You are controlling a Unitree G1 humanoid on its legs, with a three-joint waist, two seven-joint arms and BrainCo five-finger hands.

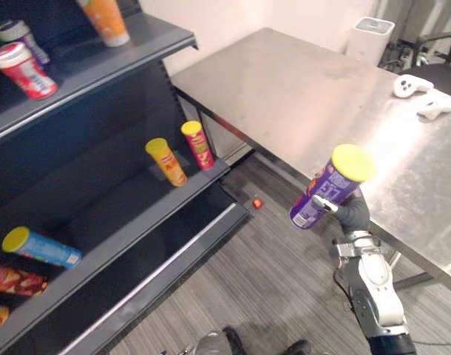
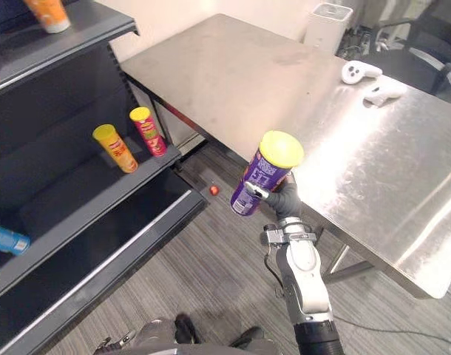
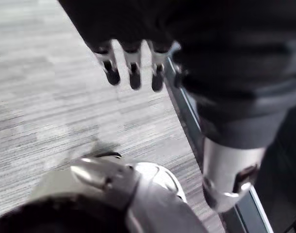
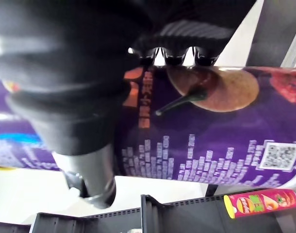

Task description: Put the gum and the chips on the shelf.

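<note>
The right robot hand (image 2: 283, 200) is clamped round the purple chips can (image 2: 264, 174), held tilted beside the table (image 2: 233, 81), likely for the shelf (image 2: 74, 188) to its left; the left robot hand (image 3: 134, 68) hangs with fingers relaxed

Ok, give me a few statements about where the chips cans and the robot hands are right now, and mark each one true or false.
The right robot hand grips a purple chips can with a yellow lid. True.
The purple chips can stands on the shelf. False: it is held in the air beside the steel table, over the floor.
A yellow can and a red can stand side by side on the shelf. True.
The steel table is bare. False: two white controllers lie on it.
The left robot hand grips gum. False: its fingers are straight and hold nothing.
</note>
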